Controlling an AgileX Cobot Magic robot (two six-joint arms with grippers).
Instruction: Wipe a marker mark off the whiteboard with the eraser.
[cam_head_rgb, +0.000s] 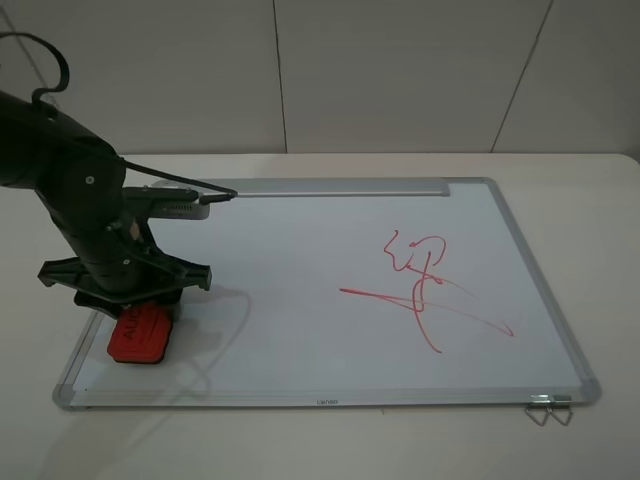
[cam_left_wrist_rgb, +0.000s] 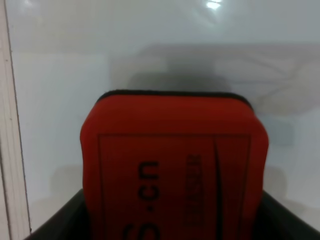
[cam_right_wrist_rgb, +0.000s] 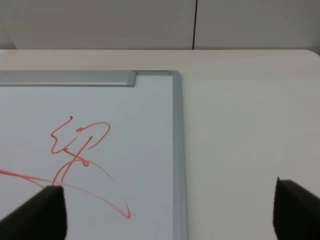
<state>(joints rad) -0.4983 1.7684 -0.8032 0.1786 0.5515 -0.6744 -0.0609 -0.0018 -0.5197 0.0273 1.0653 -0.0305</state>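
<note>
I find the eraser (cam_head_rgb: 140, 337) gripped in the left pincer (cam_head_rgb: 136, 312), its red top with lettering facing up and its dark felt side down on the whiteboard (cam_head_rgb: 300, 300). The left wrist view confirms this. The eraser (cam_left_wrist_rgb: 175, 160) fills the space between the dark sides of the left pincer (cam_left_wrist_rgb: 175, 232), a thin dark felt edge shows along its far end, and bare board (cam_left_wrist_rgb: 60, 75) lies beyond it. The pincer is therefore closed onto the block, at a half-open setting matching the eraser's width. The board's silver frame (cam_left_wrist_rgb: 10, 150) runs just beside the pincer on its outer side, so the pincer sits near the board's near left corner. A large red scribble (cam_head_rgb: 425, 275) of looping, crossing lines lies well apart from the left pincer, across the board toward its other end. The silver tray bar (cam_head_rgb: 340, 187) runs along the far edge, beyond the left arm. The right pincer (cam_right_wrist_rgb: 170, 210) stands wide, with nothing between its two dark fingertips (cam_right_wrist_rgb: 45, 212). One fingertip is over the board (cam_right_wrist_rgb: 140, 115), at the end of the scribble (cam_right_wrist_rgb: 82, 142). The other is over the bare white table (cam_right_wrist_rgb: 250, 125), and the board's frame passes between them. The tray bar (cam_right_wrist_rgb: 65, 78) ends near the corner ahead of this pincer. The exterior view does not show the right pincer. A wire clip (cam_head_rgb: 548, 410) hangs at the board's near right corner, far from the left pincer.
</note>
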